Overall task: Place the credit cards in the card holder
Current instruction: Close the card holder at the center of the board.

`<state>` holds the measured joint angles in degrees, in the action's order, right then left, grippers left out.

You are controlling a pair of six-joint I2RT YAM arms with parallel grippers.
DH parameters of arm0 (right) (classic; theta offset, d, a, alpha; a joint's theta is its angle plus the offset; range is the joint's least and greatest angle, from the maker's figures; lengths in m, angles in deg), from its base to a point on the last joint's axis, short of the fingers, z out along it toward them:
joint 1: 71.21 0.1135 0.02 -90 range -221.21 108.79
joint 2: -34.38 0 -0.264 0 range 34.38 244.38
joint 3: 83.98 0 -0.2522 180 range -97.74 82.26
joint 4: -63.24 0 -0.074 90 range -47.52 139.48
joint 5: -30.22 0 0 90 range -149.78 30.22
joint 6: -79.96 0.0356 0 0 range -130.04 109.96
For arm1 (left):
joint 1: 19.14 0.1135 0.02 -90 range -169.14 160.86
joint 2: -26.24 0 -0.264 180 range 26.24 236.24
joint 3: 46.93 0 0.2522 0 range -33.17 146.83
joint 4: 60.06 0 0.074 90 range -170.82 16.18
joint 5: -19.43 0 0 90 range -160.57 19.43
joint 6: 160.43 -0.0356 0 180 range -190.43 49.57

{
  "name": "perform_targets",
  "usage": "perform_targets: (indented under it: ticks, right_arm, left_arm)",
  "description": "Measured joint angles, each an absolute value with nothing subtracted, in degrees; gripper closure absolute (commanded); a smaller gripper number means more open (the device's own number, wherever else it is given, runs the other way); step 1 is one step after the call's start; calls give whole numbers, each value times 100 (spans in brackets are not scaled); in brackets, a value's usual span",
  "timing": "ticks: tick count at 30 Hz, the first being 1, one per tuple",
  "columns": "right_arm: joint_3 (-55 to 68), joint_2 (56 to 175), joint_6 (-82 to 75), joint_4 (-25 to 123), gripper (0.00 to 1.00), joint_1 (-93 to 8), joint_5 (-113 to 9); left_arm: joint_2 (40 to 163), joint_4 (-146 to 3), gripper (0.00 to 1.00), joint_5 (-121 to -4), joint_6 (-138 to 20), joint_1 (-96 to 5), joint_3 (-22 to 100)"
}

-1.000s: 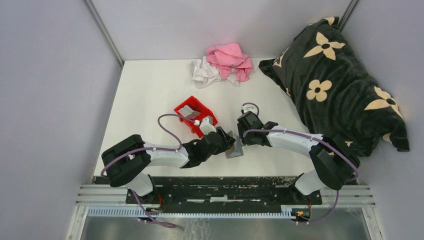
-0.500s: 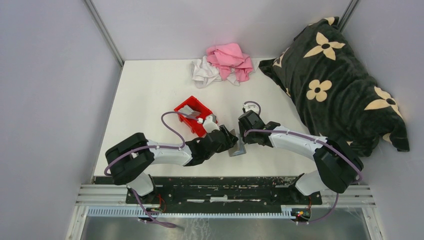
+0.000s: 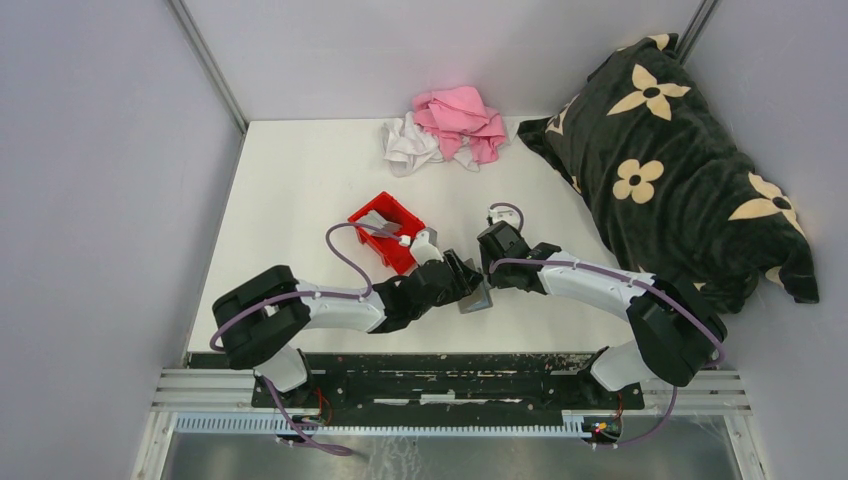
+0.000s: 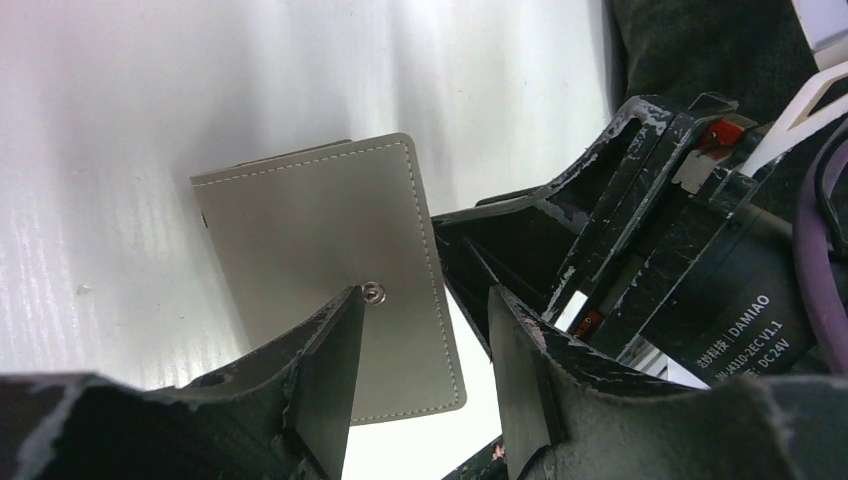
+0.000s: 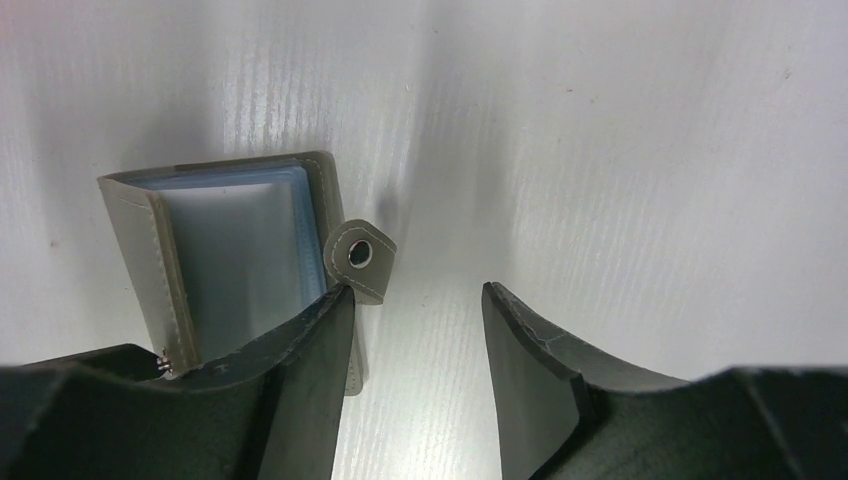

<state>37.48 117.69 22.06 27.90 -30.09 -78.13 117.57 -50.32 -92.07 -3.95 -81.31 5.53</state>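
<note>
The card holder point(image 3: 478, 297) is a flat grey wallet lying on the white table between my two grippers. In the left wrist view its outer face point(image 4: 320, 270) with a metal snap stud point(image 4: 375, 292) lies under my open left gripper point(image 4: 420, 375), whose left finger point(image 4: 325, 380) is over it. In the right wrist view the wallet point(image 5: 235, 265) stands slightly open, showing bluish sleeves and a snap tab point(image 5: 358, 255). My right gripper point(image 5: 415, 365) is open and empty, its left finger point(image 5: 300, 390) beside the tab. Grey credit cards point(image 3: 374, 221) lie in the red bin.
The red plastic bin point(image 3: 397, 249) sits just left of the grippers. Pink and white cloths point(image 3: 445, 128) lie at the table's back. A black flowered pillow point(image 3: 670, 160) fills the right side. The right gripper's body point(image 4: 650, 210) crowds close to the left one.
My left gripper has reached further right, over the wallet, and the wallet has shifted slightly right. The right arm has barely moved.
</note>
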Motion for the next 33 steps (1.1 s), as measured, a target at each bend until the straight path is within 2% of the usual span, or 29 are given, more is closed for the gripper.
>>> perform_targets:
  ticks: [20, 33]
  right_arm:
    - [3748, 11769, 2346, 2674, 46, -3140, -7933]
    - [3748, 11769, 2381, 2604, 50, -3181, -7933]
  left_arm:
    - [11677, -4907, 45, -9135, -412, -8256, 463]
    - [11430, -4841, 57, -9144, -487, -8374, 201]
